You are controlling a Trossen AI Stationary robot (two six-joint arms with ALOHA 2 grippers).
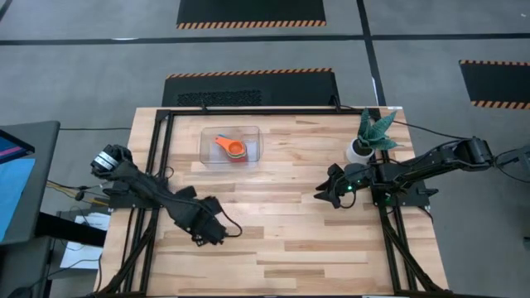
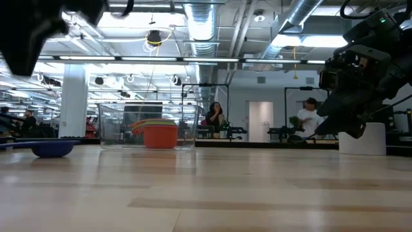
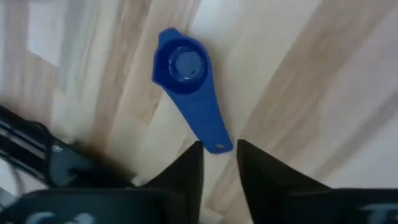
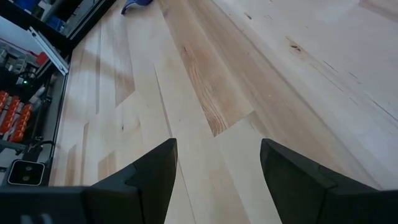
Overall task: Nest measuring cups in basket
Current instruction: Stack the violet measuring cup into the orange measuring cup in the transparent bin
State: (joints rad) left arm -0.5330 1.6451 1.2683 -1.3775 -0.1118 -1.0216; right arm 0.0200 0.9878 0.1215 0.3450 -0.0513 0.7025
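A blue measuring cup (image 3: pixel 183 65) lies on the bare wood at the table's near left, its flat handle (image 3: pixel 208 127) running toward my left gripper (image 3: pixel 219 155). That gripper hangs above the handle's free end, pointing down, with a narrow gap between its fingertips. The low view shows the cup (image 2: pixel 51 149) on the table and the gripper (image 2: pixel 32 29) well above it. The clear basket (image 1: pixel 207 149) at the far middle holds a nest of cups, orange (image 1: pixel 232 147) on top and red (image 2: pixel 159 136) outermost. My right gripper (image 1: pixel 323 194) waits open at the right.
A white plant pot (image 1: pixel 359 151) with a green plant stands at the far right, close behind my right arm. Black frame rails (image 1: pixel 161 157) run along the table's left and right sides. Bare wood lies between the basket and the near edge.
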